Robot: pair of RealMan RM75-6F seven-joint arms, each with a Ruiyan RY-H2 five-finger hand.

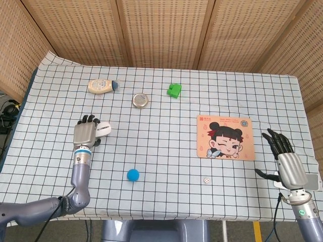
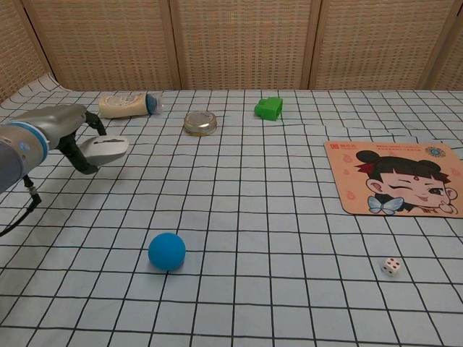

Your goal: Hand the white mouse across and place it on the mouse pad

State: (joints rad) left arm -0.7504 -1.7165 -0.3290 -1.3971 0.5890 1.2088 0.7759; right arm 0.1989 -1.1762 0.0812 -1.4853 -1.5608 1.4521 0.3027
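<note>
My left hand (image 1: 86, 133) grips the white mouse (image 1: 103, 128) at the left side of the table. In the chest view the white mouse (image 2: 105, 149) hangs above the cloth, held from its left end by the left hand (image 2: 69, 130). The mouse pad (image 1: 225, 137) with a cartoon girl lies flat at the right, seen too in the chest view as the mouse pad (image 2: 394, 186). My right hand (image 1: 285, 161) hovers open near the table's front right edge, fingers spread, holding nothing. It does not show in the chest view.
On the checked cloth lie a blue ball (image 1: 133, 174), a small die (image 1: 206, 180), a round tin lid (image 1: 141, 100), a green block (image 1: 174, 90) and a lying bottle (image 1: 102, 86). Wicker screens stand behind the table.
</note>
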